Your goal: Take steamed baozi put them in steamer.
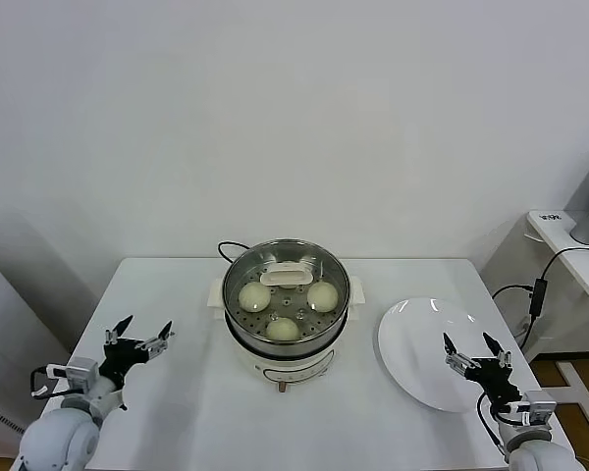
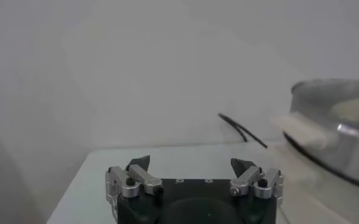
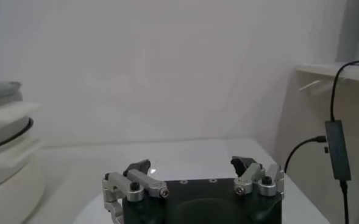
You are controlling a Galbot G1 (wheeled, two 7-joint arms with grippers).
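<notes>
The steamer [image 1: 286, 309] stands upright near the middle of the worktop [image 1: 177, 392], a round pot of shiny stainless steel on a white electric base, with a black cord running off behind it. A round glass lid with a white handle [image 1: 286, 278] sits on top, closing it.

Through the glass three steamed baozi show on the perforated tray: one [image 1: 254, 296] toward the robot's left, one [image 1: 322, 294] toward its right, and one [image 1: 283, 329] at the near edge. They are smooth, round, pale cream buns, lying apart from one another. A fourth bun cannot be made out; the lid handle covers the far part of the tray.
</notes>
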